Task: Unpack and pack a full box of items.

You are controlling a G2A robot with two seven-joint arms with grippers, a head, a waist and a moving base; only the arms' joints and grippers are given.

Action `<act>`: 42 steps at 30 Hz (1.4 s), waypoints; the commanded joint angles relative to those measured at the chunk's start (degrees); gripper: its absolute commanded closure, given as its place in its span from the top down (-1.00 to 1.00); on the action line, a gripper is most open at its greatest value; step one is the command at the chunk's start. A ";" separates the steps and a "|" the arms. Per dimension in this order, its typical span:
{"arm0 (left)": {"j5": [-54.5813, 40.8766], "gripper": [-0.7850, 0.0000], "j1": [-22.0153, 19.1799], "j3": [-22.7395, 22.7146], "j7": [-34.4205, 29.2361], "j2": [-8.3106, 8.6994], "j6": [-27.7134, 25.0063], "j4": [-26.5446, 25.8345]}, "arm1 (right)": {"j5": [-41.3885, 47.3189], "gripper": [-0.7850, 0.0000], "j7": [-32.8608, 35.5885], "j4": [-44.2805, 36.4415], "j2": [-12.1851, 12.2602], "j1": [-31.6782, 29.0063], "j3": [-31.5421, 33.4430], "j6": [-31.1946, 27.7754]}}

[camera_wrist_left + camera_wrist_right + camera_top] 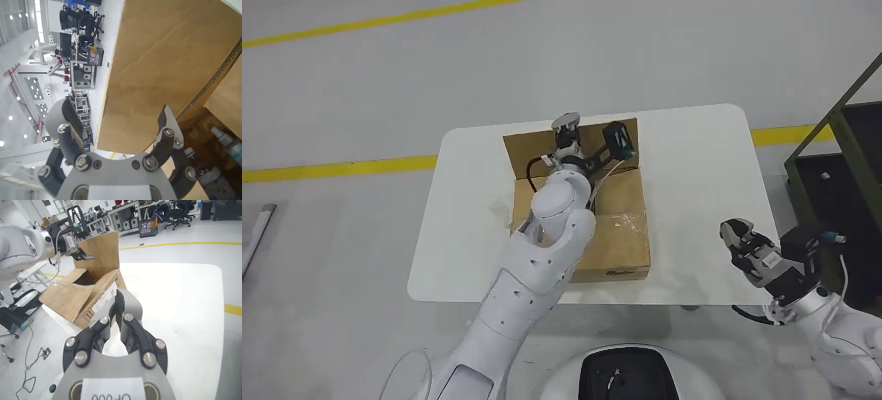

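Cardboard box (622,245) open, left gripper (116,109) above

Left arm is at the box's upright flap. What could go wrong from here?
The open left gripper sits right at the upright flap; a push could crease it or slide the box on the table. Bottles lie in the box close by the gripper, so a descent might knock them. The taped flap partly covers the opening and could snag.
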 commanded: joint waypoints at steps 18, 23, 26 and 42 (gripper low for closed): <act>-0.04 1.00 33.98 -16.87 5.55 4.96 -10.64 -43.76 | 11.21 -1.00 14.33 4.47 1.48 6.61 -2.73 -10.89; -0.94 1.00 39.27 -20.06 7.22 5.48 -9.15 -46.88 | 11.21 -1.00 14.33 4.47 1.48 6.61 -2.73 -10.89; -0.89 1.00 41.65 -21.82 8.76 5.77 -7.67 -48.28 | 11.21 -1.00 14.33 4.47 1.48 6.61 -2.73 -10.89; -1.11 1.00 43.66 -22.97 10.58 6.05 -5.86 -49.37 | 26.85 -0.55 32.78 14.51 2.28 26.85 -11.05 -5.54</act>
